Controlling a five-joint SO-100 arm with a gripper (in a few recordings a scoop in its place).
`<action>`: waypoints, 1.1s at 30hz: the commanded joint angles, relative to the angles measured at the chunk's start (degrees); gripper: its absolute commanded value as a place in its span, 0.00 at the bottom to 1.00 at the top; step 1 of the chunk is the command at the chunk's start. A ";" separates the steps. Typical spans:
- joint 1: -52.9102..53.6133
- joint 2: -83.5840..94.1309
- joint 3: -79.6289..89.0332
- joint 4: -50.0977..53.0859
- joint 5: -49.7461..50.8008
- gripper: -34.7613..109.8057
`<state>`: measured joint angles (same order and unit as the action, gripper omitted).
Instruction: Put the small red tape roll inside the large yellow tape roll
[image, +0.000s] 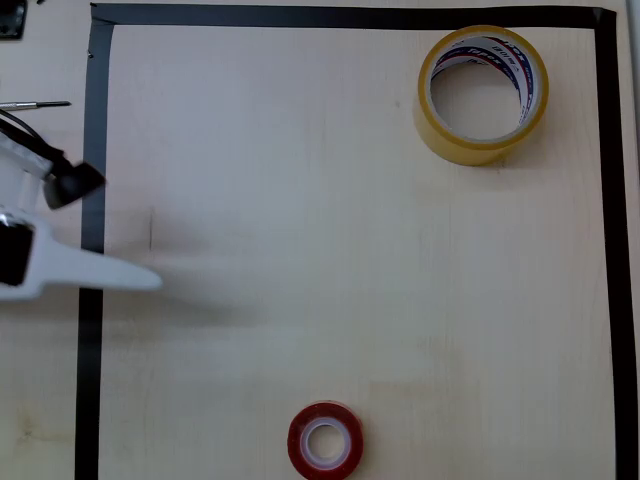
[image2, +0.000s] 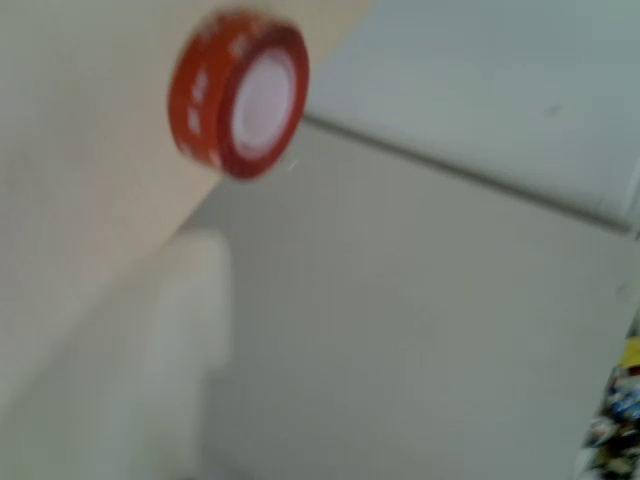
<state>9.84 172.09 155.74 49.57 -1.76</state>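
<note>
Your gripper (image: 135, 277) hangs at the worktop's (image: 300, 250) left edge; its jaws are part open. Small red tape roll (image: 325, 441) and large yellow tape roll (image: 483, 95) lie well apart.

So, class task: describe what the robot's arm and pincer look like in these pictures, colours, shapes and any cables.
In the overhead view the arm is white plastic with black parts: a rounded black piece near its middle and a black block at the picture's left edge. A thin dark cable curves over it. The pincer ends in a long, tapering white finger. In the wrist view a blurred whitish finger shows at lower left.
</note>
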 joint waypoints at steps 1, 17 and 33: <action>2.29 -15.47 -13.62 -4.31 1.67 0.38; 9.05 -67.50 -49.48 -3.08 3.69 0.36; 12.83 -80.86 -63.02 -3.34 5.10 0.37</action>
<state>21.53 89.47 99.49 46.32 1.05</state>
